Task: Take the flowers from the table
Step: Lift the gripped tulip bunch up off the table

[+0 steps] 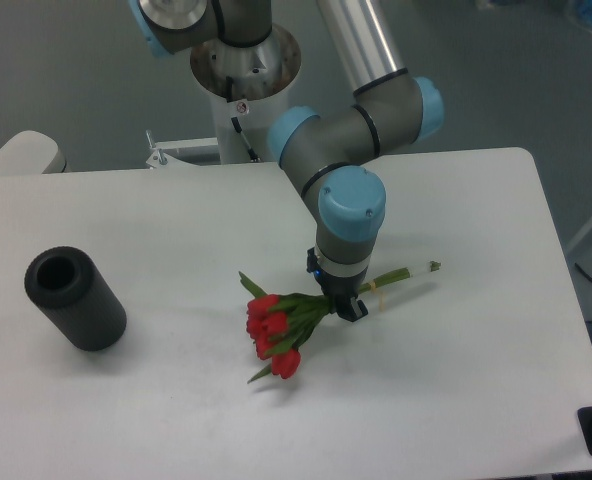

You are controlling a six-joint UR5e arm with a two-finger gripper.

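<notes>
Near the bench (456, 380) centre, the gripper (344, 303) is closed on the stems of the flowers (281, 325), heads drooping left, seemingly just clear of the surface. Even with the grip near the middle, the bunch could swing or slip out. At left, the black cylinder (74, 297) lies apart, its bore apparently empty.
</notes>
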